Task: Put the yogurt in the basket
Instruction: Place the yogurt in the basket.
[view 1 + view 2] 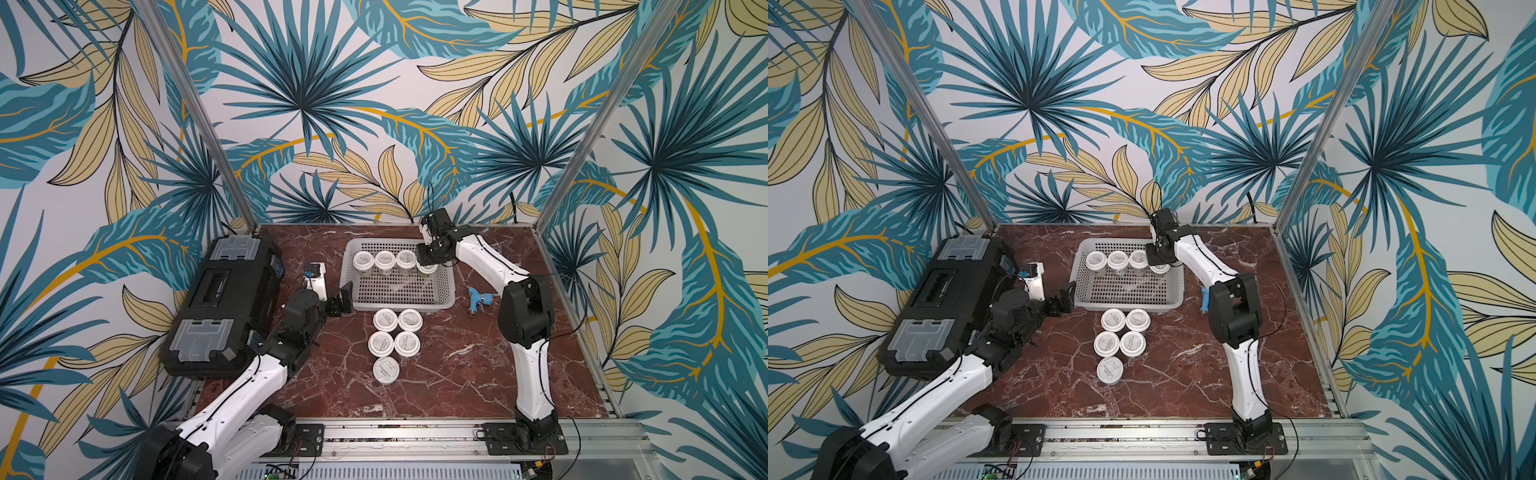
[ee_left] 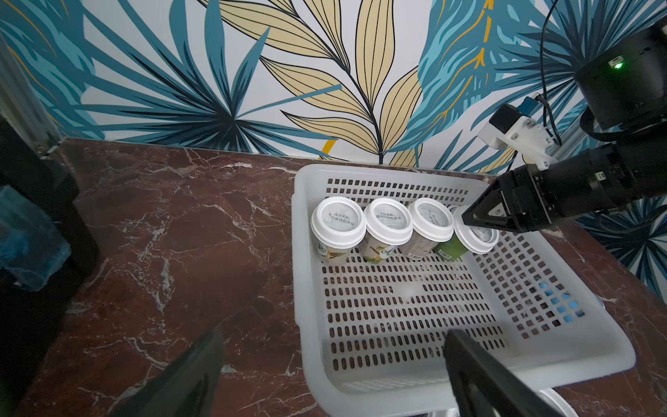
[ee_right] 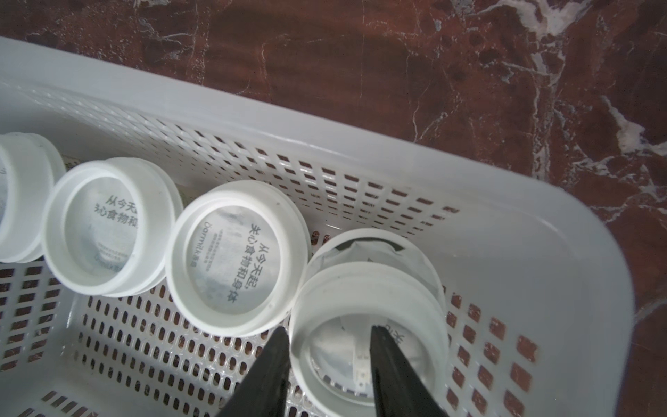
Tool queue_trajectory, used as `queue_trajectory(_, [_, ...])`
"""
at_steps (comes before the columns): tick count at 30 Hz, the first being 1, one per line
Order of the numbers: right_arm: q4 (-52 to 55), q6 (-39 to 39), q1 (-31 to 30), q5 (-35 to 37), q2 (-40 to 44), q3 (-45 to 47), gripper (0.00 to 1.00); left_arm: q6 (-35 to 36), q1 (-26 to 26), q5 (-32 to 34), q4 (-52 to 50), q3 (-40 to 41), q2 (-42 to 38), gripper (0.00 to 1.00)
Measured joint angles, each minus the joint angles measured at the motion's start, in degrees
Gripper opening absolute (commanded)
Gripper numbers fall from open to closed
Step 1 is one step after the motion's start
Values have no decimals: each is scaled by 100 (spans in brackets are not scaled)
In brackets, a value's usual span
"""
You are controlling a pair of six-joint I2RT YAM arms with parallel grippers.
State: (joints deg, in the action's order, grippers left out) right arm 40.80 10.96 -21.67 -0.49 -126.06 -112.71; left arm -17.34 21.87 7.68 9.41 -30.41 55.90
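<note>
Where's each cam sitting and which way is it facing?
Top views: high above the front rail, looking down toward the back wall; left arm, right arm, basket, five yogurt jars on the table.
Left wrist: low beside the basket's near-left corner, facing across it to the back wall; open left gripper in the foreground.
Right wrist: over the basket's far-right corner, looking down; right gripper at the tilted jar.
Shared: both wrist views show the jar row in the basket; left wrist also catches the right gripper.
</note>
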Motion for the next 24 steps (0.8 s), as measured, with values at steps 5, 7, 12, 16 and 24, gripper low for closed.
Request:
queue_trajectory(5, [-79,2,15,0,-72,-39,46,0,0,0,-7,0,0,99])
queue_trajectory(7, [-103,0,20,0,-81,-46,46,2,0,0,-17,0,0,99])
queue_trajectory(12, [-166,2,20,-2,-83,-46,48,0,0,0,-26,0,4,99])
queue_trajectory(16, [-199,11,22,-31,-83,-46,51,0,0,-2,-24,0,7,99])
queue_trajectory(24, [-343,66,22,-109,-35,46,59,0,0,-24,-26,0,52,99])
